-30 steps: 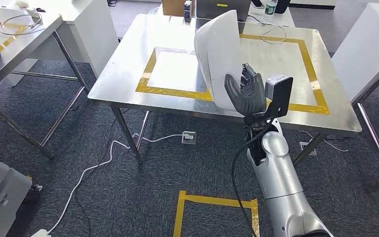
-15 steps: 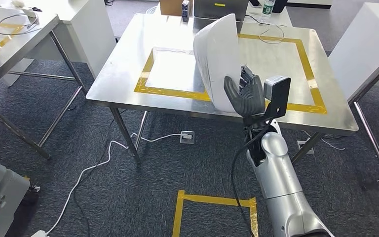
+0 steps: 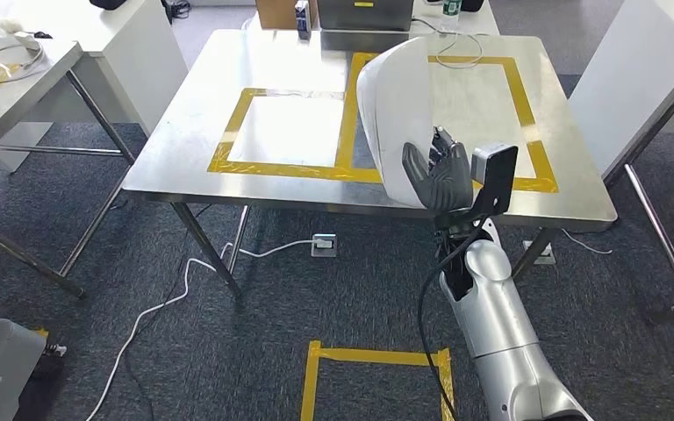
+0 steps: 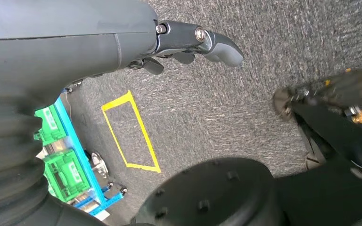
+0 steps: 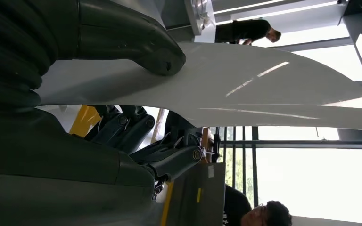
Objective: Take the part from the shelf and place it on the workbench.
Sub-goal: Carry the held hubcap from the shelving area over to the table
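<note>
White and smooth, the curved plastic shell part (image 3: 395,105) stands upright in the right hand (image 3: 439,173), above the near edge of the brushed stainless-steel workbench (image 3: 228,96) — held up, not set down. Dark fingers (image 3: 449,158) wrap one face of its lower end while the thick thumb (image 3: 413,167) presses the other, pinching the panel between them. Yellow tape (image 3: 342,132) marks out squares on the dull metal top. From the right wrist the shell's glossy, gently bowed surface (image 5: 264,84) shows, the thumb (image 5: 155,47) lying flat against it, the fingers (image 5: 169,160) curled on the other side; two people (image 5: 259,216) sit far behind. The left wrist looks down at rough grey carpet (image 4: 245,94), a yellow tape rectangle (image 4: 129,132) and green bins on a blue rack (image 4: 66,165); the left hand (image 4: 188,42) hangs there with fingers loosely curled around nothing — how tightly, I cannot tell.
</note>
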`<action>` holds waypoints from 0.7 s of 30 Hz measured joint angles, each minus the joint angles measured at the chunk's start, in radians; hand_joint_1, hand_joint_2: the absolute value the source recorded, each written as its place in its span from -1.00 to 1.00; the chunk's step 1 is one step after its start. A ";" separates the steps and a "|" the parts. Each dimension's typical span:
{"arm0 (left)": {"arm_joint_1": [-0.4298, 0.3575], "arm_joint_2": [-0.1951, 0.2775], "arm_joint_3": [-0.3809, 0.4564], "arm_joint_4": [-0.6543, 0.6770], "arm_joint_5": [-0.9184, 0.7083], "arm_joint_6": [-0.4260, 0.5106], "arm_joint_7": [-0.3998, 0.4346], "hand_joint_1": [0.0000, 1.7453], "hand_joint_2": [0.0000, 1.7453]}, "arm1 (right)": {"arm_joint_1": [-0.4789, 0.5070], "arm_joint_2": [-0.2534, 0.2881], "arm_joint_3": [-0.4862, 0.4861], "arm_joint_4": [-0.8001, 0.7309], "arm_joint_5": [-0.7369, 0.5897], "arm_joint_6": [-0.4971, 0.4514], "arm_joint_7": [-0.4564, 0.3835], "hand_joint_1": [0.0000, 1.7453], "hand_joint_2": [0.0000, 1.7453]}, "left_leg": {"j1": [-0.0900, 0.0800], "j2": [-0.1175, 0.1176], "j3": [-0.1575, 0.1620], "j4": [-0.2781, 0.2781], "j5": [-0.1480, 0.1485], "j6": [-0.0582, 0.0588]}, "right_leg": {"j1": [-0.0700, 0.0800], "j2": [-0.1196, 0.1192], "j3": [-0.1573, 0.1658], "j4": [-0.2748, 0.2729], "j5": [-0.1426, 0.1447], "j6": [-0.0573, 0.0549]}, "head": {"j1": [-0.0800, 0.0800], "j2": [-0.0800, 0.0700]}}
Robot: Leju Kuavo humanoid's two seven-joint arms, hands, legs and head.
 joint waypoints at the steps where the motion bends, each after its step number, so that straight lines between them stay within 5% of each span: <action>1: 0.001 0.000 0.000 0.000 -0.001 0.000 0.002 -1.00 1.00 | 0.000 0.000 0.000 0.001 0.000 0.000 0.000 1.00 1.00 | -0.001 -0.001 -0.038 0.067 -0.022 0.000 | 0.002 0.001 0.001 0.000 -0.002 -0.003 | 0.000 0.000; 3: 0.003 0.001 0.000 0.000 -0.003 0.000 0.006 -1.00 1.00 | 0.000 0.000 0.000 0.004 -0.001 -0.001 0.001 1.00 1.00 | -0.002 -0.003 -0.073 0.112 -0.011 0.004 | 0.006 0.005 0.006 0.000 -0.006 -0.005 | 0.000 0.000; 7: 0.004 0.003 0.000 0.000 -0.008 0.000 0.008 -1.00 1.00 | -0.001 0.000 0.000 0.004 -0.005 -0.001 0.003 1.00 1.00 | -0.006 -0.010 0.024 -0.120 0.118 0.019 | 0.011 0.014 0.022 0.002 -0.019 0.006 | 0.000 0.000; 12: 0.002 0.003 0.000 0.000 -0.009 0.000 0.003 -1.00 1.00 | 0.000 0.000 0.000 0.004 -0.005 -0.002 0.003 1.00 1.00 | -0.009 -0.012 0.050 -0.171 0.121 0.045 | 0.010 0.014 0.024 0.007 -0.030 0.036 | 0.000 0.000; 14: 0.002 0.003 0.000 0.000 -0.009 0.000 0.001 -1.00 1.00 | -0.001 0.000 0.000 0.004 -0.004 -0.003 0.002 1.00 1.00 | -0.006 -0.009 0.056 -0.176 0.121 0.058 | 0.010 0.006 -0.011 0.082 -0.071 0.043 | 0.001 0.000; 17: 0.003 0.003 0.000 0.000 -0.008 0.000 -0.002 -1.00 1.00 | 0.007 0.000 0.000 0.004 0.001 -0.007 0.002 1.00 1.00 | -0.010 -0.007 0.057 -0.175 0.117 0.067 | 0.011 0.001 -0.115 0.268 -0.137 0.047 | 0.001 0.000; 19: 0.003 0.003 0.000 0.000 -0.008 0.000 -0.003 -1.00 1.00 | 0.012 -0.001 0.000 0.004 0.004 -0.009 0.002 1.00 1.00 | -0.012 -0.008 0.060 -0.174 0.113 0.067 | 0.012 0.000 -0.118 0.254 -0.101 0.043 | 0.001 0.000; 21: 0.003 0.003 0.000 0.000 -0.008 0.000 -0.003 -1.00 1.00 | 0.010 -0.001 0.000 0.004 0.006 -0.010 0.002 1.00 1.00 | -0.013 -0.008 0.067 -0.173 0.108 0.063 | 0.016 -0.004 -0.054 0.114 -0.028 0.034 | 0.000 0.000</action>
